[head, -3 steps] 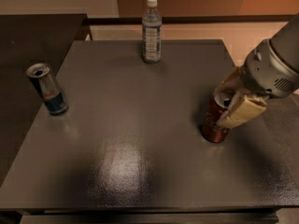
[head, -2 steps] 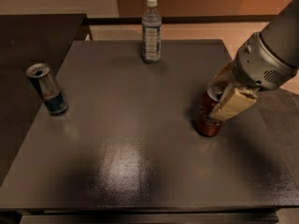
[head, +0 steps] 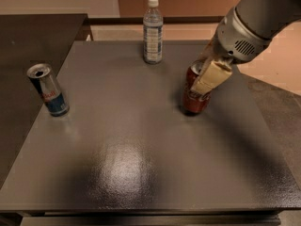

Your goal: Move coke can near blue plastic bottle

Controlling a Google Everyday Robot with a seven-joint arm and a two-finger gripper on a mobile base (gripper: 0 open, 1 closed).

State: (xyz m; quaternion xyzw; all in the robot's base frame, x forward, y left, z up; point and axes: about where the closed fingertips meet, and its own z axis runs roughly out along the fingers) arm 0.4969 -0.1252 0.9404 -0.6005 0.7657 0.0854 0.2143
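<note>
The coke can is dark red with a silver top and is held upright just above the dark table, right of centre. My gripper comes in from the upper right and is shut on the coke can, with a cream fingertip pad across its front. The blue plastic bottle is clear with a white cap and stands upright at the table's far edge, up and to the left of the can, a gap between them.
A silver-and-blue Red Bull can stands near the table's left edge. A second dark table lies to the left. Tan floor shows beyond the right edge.
My gripper has carried the coke can up and to the left across the table, closer to the bottle. The bottle and Red Bull can have not moved.
</note>
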